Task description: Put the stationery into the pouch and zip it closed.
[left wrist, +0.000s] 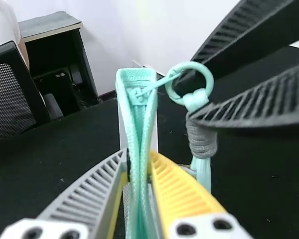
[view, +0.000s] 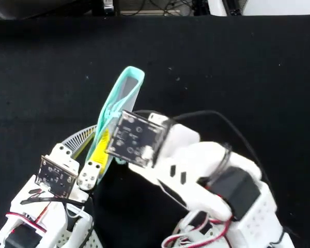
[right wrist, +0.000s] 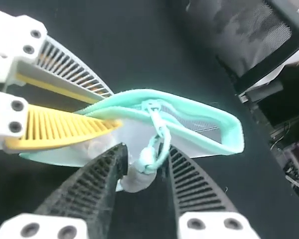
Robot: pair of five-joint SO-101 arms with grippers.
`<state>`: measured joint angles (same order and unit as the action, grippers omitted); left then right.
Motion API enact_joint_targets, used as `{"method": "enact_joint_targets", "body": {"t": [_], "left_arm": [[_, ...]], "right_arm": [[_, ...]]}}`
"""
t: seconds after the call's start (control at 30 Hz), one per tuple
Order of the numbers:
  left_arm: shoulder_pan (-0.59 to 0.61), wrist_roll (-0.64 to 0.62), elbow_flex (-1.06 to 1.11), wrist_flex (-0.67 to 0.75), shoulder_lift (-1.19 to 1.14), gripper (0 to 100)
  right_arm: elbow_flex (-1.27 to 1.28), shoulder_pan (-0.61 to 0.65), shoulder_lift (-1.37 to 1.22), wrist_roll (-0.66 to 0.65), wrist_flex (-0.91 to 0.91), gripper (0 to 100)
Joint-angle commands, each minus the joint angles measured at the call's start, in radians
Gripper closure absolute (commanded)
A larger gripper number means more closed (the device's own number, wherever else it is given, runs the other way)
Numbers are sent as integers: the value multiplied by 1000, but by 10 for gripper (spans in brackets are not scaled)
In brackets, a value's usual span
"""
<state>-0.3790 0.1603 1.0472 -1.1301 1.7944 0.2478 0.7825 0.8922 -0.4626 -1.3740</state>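
A teal zip pouch [view: 125, 90] is held up above the black table, its mouth narrow. My left gripper [view: 99, 130], with one grey and one yellow finger, is shut on the pouch's near end [left wrist: 137, 114]; the yellow finger [right wrist: 65, 129] and grey finger [right wrist: 70, 64] clamp the teal fabric [right wrist: 209, 122]. My right gripper [right wrist: 145, 149], with black fingers, is part open around the zipper pull [right wrist: 145, 165], a teal ring and cord. The pull [left wrist: 195, 98] hangs from the slider [left wrist: 138, 93] on the pouch's top edge. The right arm [view: 196, 165] covers the pouch's near part from above.
Black cloth [view: 237, 72] covers the table, with open room to the far side, left and right of the pouch. A black cable [view: 225, 121] loops over the right arm. A mesh chair [left wrist: 10, 94] and a dark desk [left wrist: 55, 55] stand beyond the table.
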Motion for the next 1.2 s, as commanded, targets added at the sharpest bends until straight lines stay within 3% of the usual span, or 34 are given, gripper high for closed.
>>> {"method": "enact_joint_targets", "body": {"t": [0.0,0.37,0.5,0.63,0.7,0.97,1.17], "left_arm": [[-8,3,7,-8,-3,967],[-8,3,7,-9,-3,967],[-8,3,7,-11,-3,967],[-8,3,7,-11,-3,967],[-8,3,8,-11,-3,967],[-8,5,42,-2,-3,967],[-8,5,35,0,-3,966]], "right_arm": [[-31,6,27,8,-2,888],[-13,5,25,8,44,889],[62,-34,27,9,130,890],[151,-101,35,71,272,988],[151,-115,35,89,310,979],[33,-118,27,81,321,986],[13,-121,25,-14,319,986]]}}
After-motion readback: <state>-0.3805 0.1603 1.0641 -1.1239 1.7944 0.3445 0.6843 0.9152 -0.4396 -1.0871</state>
